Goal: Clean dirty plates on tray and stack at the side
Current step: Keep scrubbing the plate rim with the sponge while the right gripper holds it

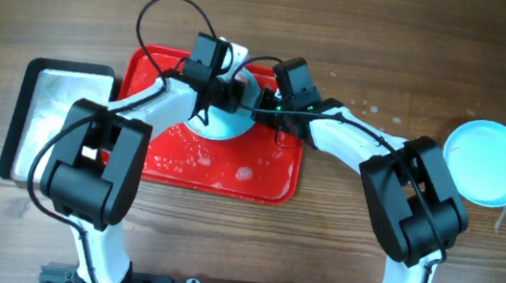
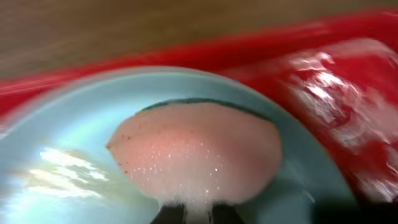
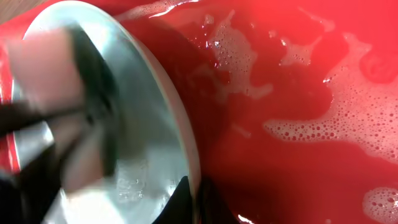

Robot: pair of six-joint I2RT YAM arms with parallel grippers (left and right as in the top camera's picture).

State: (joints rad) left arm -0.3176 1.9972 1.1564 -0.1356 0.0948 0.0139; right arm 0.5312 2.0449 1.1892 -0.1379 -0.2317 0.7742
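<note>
A pale mint-blue plate [image 1: 226, 125] is held tilted over the back of the red tray [image 1: 230, 173]. My right gripper [image 1: 260, 104] is shut on the plate's rim; in the right wrist view its fingers [image 3: 189, 199] pinch the edge of the plate [image 3: 143, 137] above the soapy tray [image 3: 298, 93]. My left gripper [image 1: 224, 88] is shut on a foamy pink sponge with a green edge [image 2: 196, 155], which presses on the plate's face [image 2: 62, 180]. Its fingertips [image 2: 198, 214] show at the bottom edge. Clean mint-blue plates [image 1: 487, 163] lie on the table at the right; how many are stacked there cannot be told.
A black-rimmed silvery metal pan [image 1: 43, 121] stands against the tray's left side. Soap foam and water lie on the tray floor [image 1: 244, 171]. Water drops spot the wooden table [image 1: 373, 108] between the tray and the plates on the right.
</note>
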